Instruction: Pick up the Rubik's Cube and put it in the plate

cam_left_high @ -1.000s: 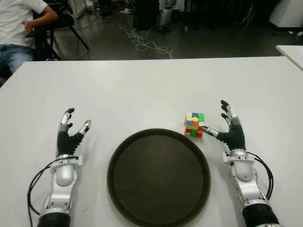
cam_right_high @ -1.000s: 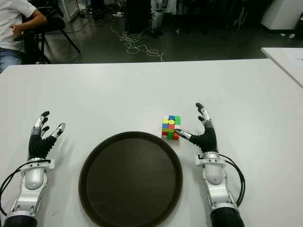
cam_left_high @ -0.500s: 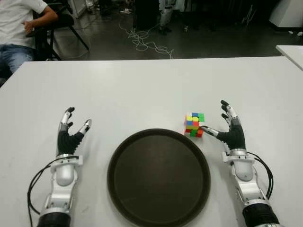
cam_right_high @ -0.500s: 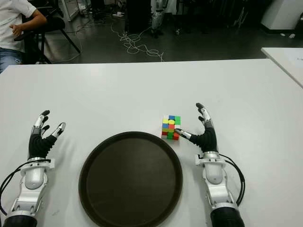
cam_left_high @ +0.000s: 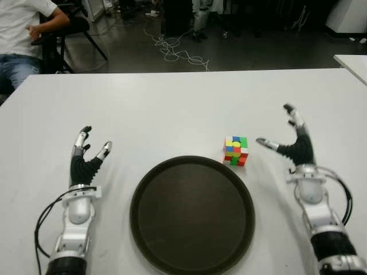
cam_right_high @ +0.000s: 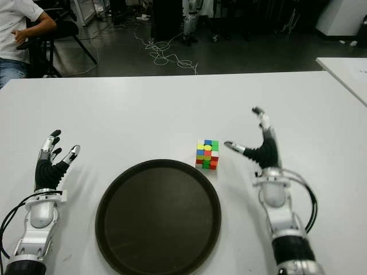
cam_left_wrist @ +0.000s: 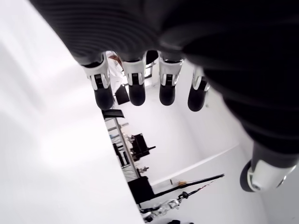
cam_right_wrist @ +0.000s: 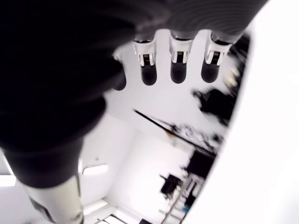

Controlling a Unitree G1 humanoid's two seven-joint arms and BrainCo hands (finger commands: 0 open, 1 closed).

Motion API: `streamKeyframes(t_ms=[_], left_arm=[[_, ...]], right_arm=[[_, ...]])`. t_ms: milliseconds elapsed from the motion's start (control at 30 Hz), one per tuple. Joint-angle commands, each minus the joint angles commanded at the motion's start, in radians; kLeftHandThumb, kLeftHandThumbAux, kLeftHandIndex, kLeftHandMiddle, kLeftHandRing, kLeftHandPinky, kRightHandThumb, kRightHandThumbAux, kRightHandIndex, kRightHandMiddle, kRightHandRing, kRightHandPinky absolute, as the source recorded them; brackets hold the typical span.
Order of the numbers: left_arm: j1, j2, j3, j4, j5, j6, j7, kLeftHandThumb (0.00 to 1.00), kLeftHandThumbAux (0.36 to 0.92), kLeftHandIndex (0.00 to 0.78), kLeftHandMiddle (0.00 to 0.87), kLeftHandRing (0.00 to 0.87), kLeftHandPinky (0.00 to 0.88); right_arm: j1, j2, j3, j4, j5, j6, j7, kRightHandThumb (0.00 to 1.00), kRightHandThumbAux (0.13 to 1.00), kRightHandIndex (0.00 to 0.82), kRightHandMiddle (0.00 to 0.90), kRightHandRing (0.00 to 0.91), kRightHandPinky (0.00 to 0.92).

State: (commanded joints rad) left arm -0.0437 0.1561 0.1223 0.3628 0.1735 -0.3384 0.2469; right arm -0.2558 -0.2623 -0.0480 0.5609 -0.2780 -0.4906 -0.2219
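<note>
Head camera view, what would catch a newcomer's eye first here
The bright Rubik's Cube stands out on the white table, just beyond the far right rim of the big dark round plate. The right hand is open to the cube's right, not touching it; the left hand shows open left of the plate.

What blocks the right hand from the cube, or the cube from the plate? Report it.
Nothing visible. Bare table separates the open right hand from the cube, and the cube sits just beyond the plate rim's far right edge.
</note>
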Motion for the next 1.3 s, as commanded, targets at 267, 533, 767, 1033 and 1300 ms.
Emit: streamKeyframes(t_ms=[267,533,767,1033,1300], left_arm=[[-0.031,0.005,0.009,0.022,0.022,0.010,0.030,0.000,0.551,0.000,0.000,0.000,0.006],[-0.166,0.049,0.055,0.137,-0.021,0.052,0.030,0.000,0.571,0.000,0.000,0.000,0.043],[-0.283,0.083,0.102,0.352,-0.067,0.026,0.050,0.000,0.596,0.000,0.000,0.000,0.073],[-0.338,0.083,0.098,0.487,-0.056,-0.013,0.121,0.000,0.616,0.000,0.000,0.000,0.019],[-0.368,0.103,0.069,0.550,-0.015,-0.033,0.201,0.000,0.661,0.000,0.000,0.000,0.001]], right_arm=[[-0.016,-0.063,0.039,0.039,-0.051,-0.047,0.016,0.000,0.769,0.044,0.039,0.027,0.035],[-0.022,-0.091,0.048,0.028,-0.043,-0.062,0.035,0.000,0.784,0.029,0.017,0.008,0.023],[-0.042,-0.105,0.051,0.035,-0.039,-0.072,0.058,0.000,0.771,0.024,0.012,0.000,0.016],[-0.059,-0.115,0.061,0.038,-0.042,-0.074,0.080,0.000,0.748,0.024,0.031,0.019,0.040],[-0.071,-0.129,0.072,0.037,-0.033,-0.078,0.127,0.000,0.696,0.013,0.020,0.018,0.055]])
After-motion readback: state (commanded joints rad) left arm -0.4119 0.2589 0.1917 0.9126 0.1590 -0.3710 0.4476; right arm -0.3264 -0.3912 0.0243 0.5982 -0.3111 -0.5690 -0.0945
